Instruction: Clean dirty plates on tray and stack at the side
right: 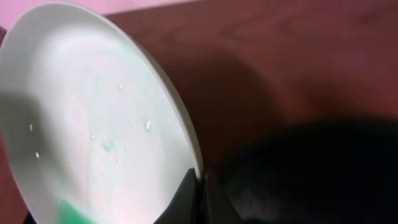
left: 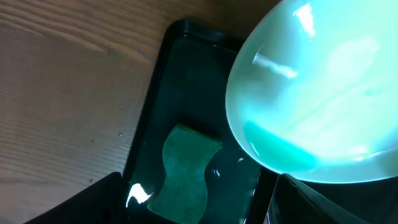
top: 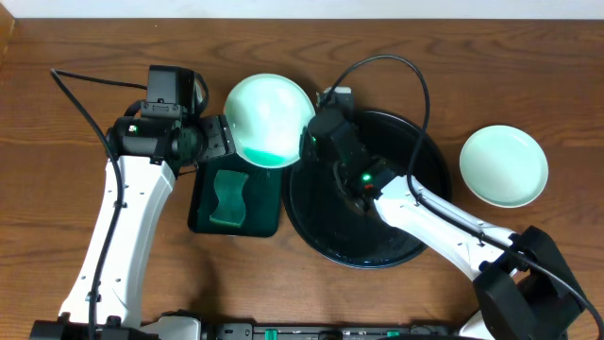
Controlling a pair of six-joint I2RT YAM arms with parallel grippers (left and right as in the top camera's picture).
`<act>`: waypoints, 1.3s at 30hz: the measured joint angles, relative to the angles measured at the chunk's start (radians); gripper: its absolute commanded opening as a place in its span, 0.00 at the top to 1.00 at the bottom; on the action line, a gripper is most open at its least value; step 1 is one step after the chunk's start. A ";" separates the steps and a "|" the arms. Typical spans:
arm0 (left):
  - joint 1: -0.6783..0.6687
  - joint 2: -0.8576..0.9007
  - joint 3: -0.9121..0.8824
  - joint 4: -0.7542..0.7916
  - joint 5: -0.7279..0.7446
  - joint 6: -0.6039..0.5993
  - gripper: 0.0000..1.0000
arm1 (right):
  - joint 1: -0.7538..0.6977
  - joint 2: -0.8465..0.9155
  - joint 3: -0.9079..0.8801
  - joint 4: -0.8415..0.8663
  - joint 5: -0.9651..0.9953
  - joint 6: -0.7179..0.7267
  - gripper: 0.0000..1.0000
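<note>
Right pincer (right: 200,186) pinches the tilted plate (top: 269,113) by its rim; left pincer (top: 219,142), wide and empty, should grab the sponge (top: 227,196) squarely.

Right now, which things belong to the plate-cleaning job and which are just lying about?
Job: held plate, side plate, black tray, sponge, green tray.
Lying about: nothing loose; only the arms' cables.
</note>
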 measured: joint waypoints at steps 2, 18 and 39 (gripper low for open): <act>0.000 0.000 0.000 0.000 0.000 0.000 0.22 | 0.000 0.000 0.000 0.028 0.008 -0.045 0.99; 0.000 0.000 0.000 0.000 0.000 0.000 0.22 | 0.082 0.000 0.064 0.081 0.154 -0.415 0.99; 0.000 0.000 0.000 0.000 0.000 0.000 0.21 | 0.246 0.000 0.077 0.487 0.377 -1.227 0.99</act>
